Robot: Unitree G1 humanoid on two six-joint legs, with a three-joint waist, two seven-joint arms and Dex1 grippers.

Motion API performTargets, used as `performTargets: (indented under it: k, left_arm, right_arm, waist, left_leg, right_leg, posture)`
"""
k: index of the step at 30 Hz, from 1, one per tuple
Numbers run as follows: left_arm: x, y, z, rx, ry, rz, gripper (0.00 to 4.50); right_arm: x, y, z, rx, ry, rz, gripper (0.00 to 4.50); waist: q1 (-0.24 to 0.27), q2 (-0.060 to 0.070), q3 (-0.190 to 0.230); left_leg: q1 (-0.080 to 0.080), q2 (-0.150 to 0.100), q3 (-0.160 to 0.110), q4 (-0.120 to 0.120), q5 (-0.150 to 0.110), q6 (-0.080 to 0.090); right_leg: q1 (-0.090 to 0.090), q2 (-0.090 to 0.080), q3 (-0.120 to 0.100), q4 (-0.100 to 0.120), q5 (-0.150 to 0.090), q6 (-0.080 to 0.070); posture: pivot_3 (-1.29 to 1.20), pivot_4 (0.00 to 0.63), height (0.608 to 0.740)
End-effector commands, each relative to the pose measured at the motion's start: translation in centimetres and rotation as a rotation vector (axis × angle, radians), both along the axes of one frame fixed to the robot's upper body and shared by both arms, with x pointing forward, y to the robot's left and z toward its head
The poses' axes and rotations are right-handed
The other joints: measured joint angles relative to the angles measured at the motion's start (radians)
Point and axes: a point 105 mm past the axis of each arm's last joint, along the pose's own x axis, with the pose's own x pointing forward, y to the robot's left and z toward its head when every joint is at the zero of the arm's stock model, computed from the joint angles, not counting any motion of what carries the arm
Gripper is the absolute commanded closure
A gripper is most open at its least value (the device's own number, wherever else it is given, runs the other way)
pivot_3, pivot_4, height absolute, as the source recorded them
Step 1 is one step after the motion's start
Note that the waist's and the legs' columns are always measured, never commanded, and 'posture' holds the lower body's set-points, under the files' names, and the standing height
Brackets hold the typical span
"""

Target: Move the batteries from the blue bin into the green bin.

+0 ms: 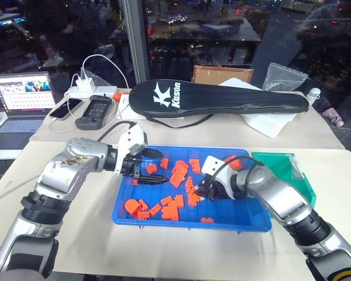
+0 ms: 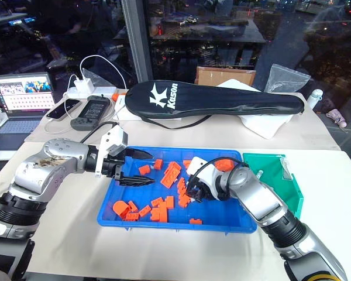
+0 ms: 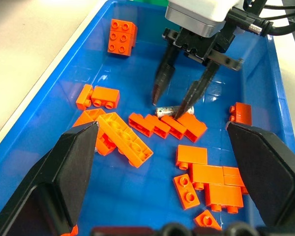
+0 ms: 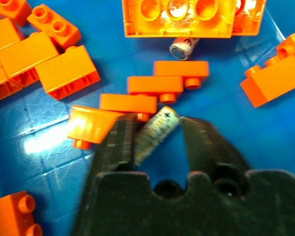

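**Battery pinch under way in the blue bin**

Pickup is the step in hand. Right gripper (image 4: 157, 132) reaches down into the blue bin (image 1: 124, 206) with its fingers narrowed around a battery (image 4: 154, 132) lying on the bin floor, just beside a row of orange blocks (image 4: 155, 84). The fingers look to be touching the battery's sides, but it has not left the floor, so I judge the grip made, or all but made, rather than proven. A second battery (image 4: 183, 47) lies close by, partly under a big orange block. Left gripper (image 2: 141, 168) hangs over the bin's other end with its jaws spread wide, holding nothing.

Next move, as I read it: a straight lift clear of the blocks, then a carry over the rim to the green bin (image 1: 301, 182), which touches the blue bin's right side.

Both bins sit on a pale table. Behind them lie a black racket bag (image 1: 219, 99), a laptop (image 1: 20, 99) and a power strip with cables, before a dark window.
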Motion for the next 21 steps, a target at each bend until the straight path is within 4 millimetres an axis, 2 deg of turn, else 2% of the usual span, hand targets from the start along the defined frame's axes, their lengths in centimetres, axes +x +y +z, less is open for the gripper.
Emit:
performTargets:
  k: [1,6,9,13,14,20,21]
  left_arm:
    - [-0.1,-0.2,1.0,-0.004,-0.054,-0.013,0.0]
    - [0.0,-0.2,0.9,-0.003,-0.053,-0.013,0.0]
    - [0.0,-0.2,1.0,-0.004,-0.056,-0.012,0.0]
    - [0.0,-0.1,1.0,-0.004,-0.054,-0.011,0.0]
    - [0.0,0.0,0.9,-0.003,-0.053,-0.011,0.0]
    - [-0.1,0.1,1.0,0.003,-0.054,-0.018,0.0]
    - [-0.2,0.1,1.1,-0.001,-0.054,-0.024,0.0]
  right_arm:
    - [0.2,0.3,2.1,0.037,-0.046,0.006,3.87]
    - [0.2,0.2,2.0,0.031,-0.04,0.001,3.87]
    - [0.3,0.2,2.1,0.042,-0.041,-0.013,3.18]
    - [0.4,0.1,2.0,0.03,-0.054,-0.024,1.72]
    - [0.2,0.1,1.8,0.029,-0.042,-0.023,1.5]
    - [-0.1,-0.9,-0.7,-0.042,0.001,-0.05,1.5]
    - [0.1,-1.2,-1.1,-0.055,-0.004,-0.067,1.75]
  waist:
    - [0.0,0.0,0.0]
    - [0.0,0.0,0.0]
    - [0.001,0.0,0.0]
    - [0.0,0.0,0.0]
    - [0.0,0.0,0.0]
    - [0.002,0.0,0.0]
    - [0.002,0.0,0.0]
  left_leg:
    - [0.0,0.0,0.0,0.0,0.0,0.0]
    - [0.0,0.0,0.0,0.0,0.0,0.0]
    - [0.0,0.0,0.0,0.0,0.0,0.0]
    - [0.0,0.0,0.0,0.0,0.0,0.0]
    - [0.0,0.0,0.0,0.0,0.0,0.0]
    - [0.0,0.0,0.0,0.0,0.0,0.0]
    - [0.0,0.0,0.0,0.0,0.0,0.0]
  right_leg:
    - [0.0,0.0,0.0,0.0,0.0,0.0]
    - [0.0,0.0,0.0,0.0,0.0,0.0]
    - [0.0,0.0,0.0,0.0,0.0,0.0]
    - [0.0,0.0,0.0,0.0,0.0,0.0]
    - [0.0,0.0,0.0,0.0,0.0,0.0]
    - [0.0,0.0,0.0,0.0,0.0,0.0]
    - [0.0,0.0,0.0,0.0,0.0,0.0]
  posture:
    - [0.0,0.15,0.74]
    - [0.0,0.15,0.74]
    - [0.0,0.15,0.74]
    - [0.0,0.15,0.74]
    - [0.0,0.15,0.74]
    - [0.0,0.15,0.74]
    - [0.0,0.15,0.74]
